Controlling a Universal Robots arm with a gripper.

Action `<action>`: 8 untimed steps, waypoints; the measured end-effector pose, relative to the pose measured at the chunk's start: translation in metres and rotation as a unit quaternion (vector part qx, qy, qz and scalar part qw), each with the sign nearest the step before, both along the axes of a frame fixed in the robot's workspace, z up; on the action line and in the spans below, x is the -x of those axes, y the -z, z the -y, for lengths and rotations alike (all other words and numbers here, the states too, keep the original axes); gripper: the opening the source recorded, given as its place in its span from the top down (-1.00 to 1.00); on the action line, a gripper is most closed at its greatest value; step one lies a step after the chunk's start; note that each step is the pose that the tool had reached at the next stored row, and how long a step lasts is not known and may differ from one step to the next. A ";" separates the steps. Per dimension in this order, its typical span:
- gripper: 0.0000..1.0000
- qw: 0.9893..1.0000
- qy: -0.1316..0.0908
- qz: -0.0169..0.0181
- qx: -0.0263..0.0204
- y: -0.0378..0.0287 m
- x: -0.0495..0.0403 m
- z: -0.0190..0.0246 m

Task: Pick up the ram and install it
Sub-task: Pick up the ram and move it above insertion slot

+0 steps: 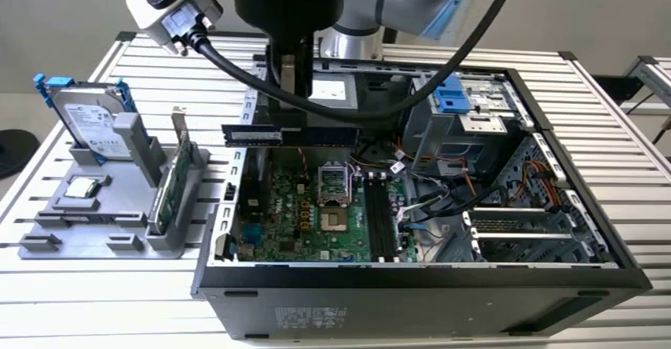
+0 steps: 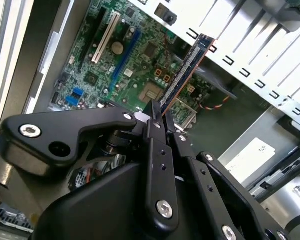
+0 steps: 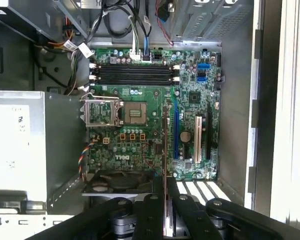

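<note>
The black jaws are shut tight on the ram [image 1: 257, 134], pinching it near its middle. The ram is a long thin dark stick, and it hangs flat in the air over the open computer case [image 1: 419, 298], above the end of it on the exterior view's left and higher than its walls. It does not touch anything inside the case. In the second wrist view the ram [image 2: 186, 67] sticks out straight from between the jaws, with the green board [image 2: 140, 60] on the floor of the case far below it. In the first wrist view the ram [image 3: 165, 145] shows only its thin edge, like a dark line over the green board [image 3: 140, 150]. Four long black slots [image 3: 135, 72] lie side by side in the case, next to the square silver socket [image 3: 132, 111]. The ram is not in any of them, and it is turned crosswise to them. In the exterior view the slots [image 1: 379, 215] lie low in the middle of the case. Outside the case, on the exterior view's left of it, a grey holder [image 1: 105, 223] sits on the table [image 1: 84, 302]. A silver drive with blue rails [image 1: 89, 121] and a green card [image 1: 173, 184] stand up in that holder, well apart from the ram.
</note>
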State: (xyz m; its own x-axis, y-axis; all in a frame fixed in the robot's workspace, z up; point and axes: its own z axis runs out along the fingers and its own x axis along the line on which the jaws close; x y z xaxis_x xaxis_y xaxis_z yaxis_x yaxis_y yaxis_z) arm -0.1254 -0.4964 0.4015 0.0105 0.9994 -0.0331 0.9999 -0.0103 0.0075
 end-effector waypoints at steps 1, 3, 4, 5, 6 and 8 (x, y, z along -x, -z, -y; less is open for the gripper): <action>1.00 1.000 0.000 0.000 0.000 0.0003 -0.0014 -0.0001; 1.00 1.000 0.000 0.000 0.000 0.0009 -0.0042 -0.0002; 1.00 1.000 0.000 0.000 0.000 0.0013 -0.0056 -0.0002; 1.00 1.000 0.000 0.000 0.000 0.0016 -0.0070 -0.0002; 1.00 1.000 0.000 0.000 0.000 0.0019 -0.0083 -0.0003; 1.00 1.000 0.000 0.000 0.001 0.0025 -0.0110 -0.0003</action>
